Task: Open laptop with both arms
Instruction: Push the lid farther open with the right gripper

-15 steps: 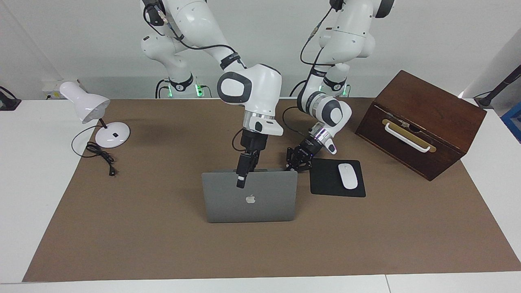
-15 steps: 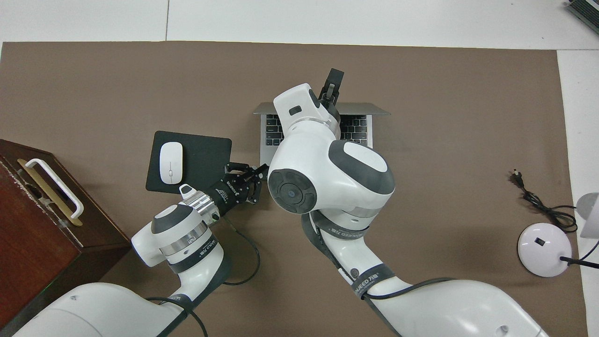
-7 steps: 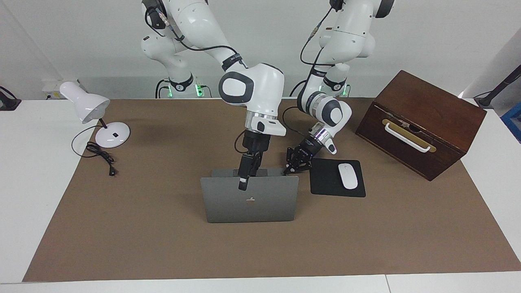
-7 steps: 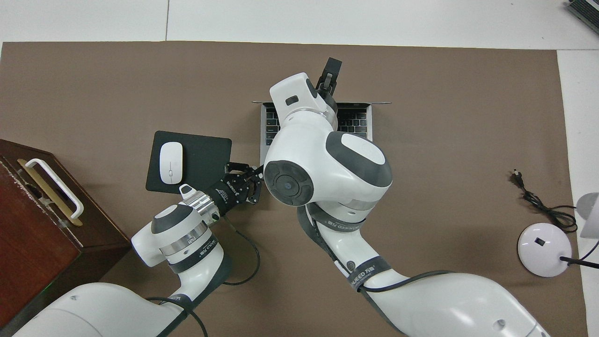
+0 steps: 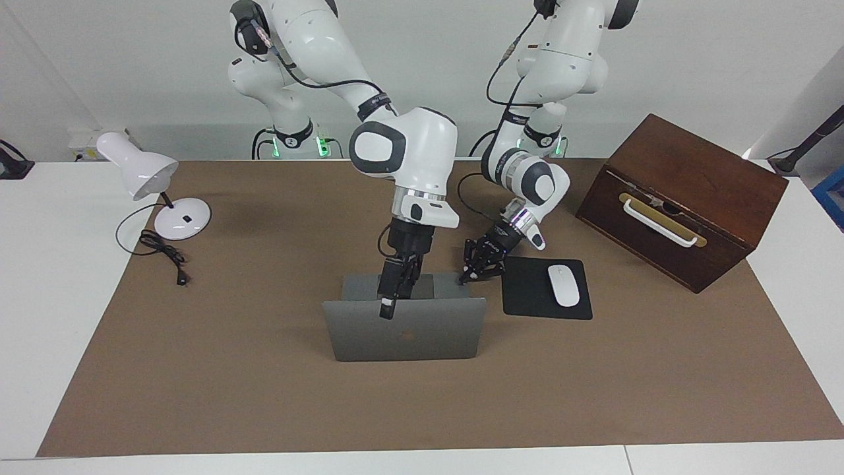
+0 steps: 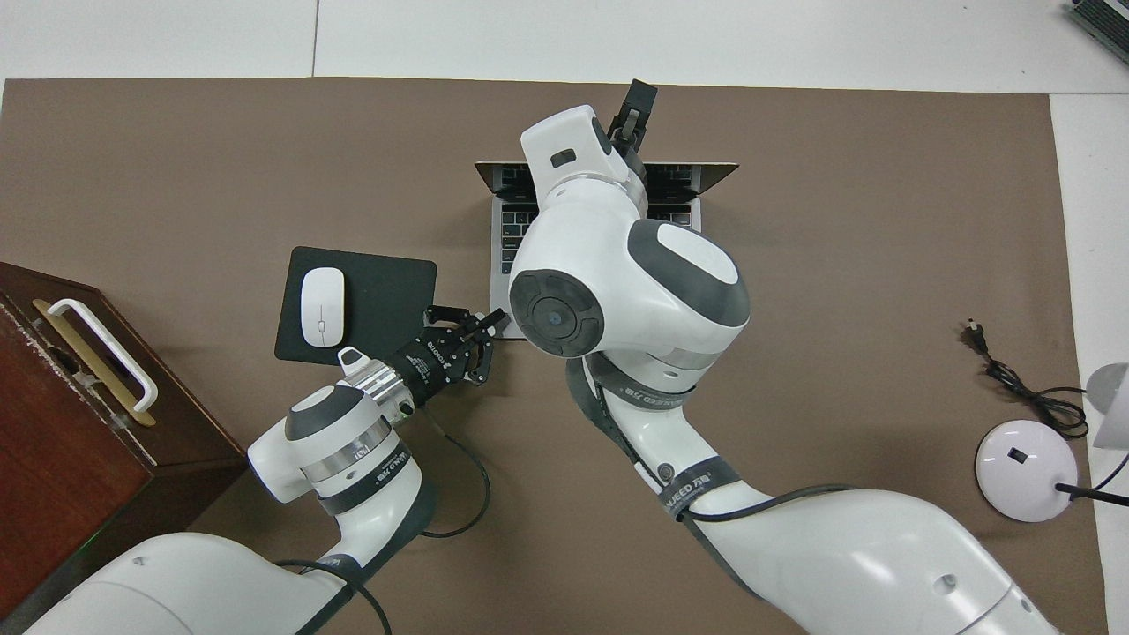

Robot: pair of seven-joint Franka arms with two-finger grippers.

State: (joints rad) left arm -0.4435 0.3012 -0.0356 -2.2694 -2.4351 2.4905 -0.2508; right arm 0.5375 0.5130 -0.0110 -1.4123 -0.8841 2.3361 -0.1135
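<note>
The silver-grey laptop (image 5: 432, 333) stands open near the table's middle, its lid leaning away from the robots and its logo side facing the camera across the table. Black keys show on its base (image 6: 510, 251). My right gripper (image 5: 388, 305) is at the lid's top edge and open, with one finger (image 6: 637, 108) over the logo side. My left gripper (image 5: 464, 277) is shut, its tips down at the base's corner nearest the robots, beside the mouse pad; the overhead view shows the left gripper (image 6: 494, 319) at that same corner.
A black mouse pad (image 5: 527, 297) with a white mouse (image 5: 563, 285) lies beside the laptop toward the left arm's end. A dark wooden box (image 5: 686, 191) stands past it. A white desk lamp (image 5: 142, 173) and its cable (image 5: 165, 254) are at the right arm's end.
The lid has swung farther open, away from the robots, and my right gripper has gone with its top edge. The left gripper has stayed at the base's corner.
</note>
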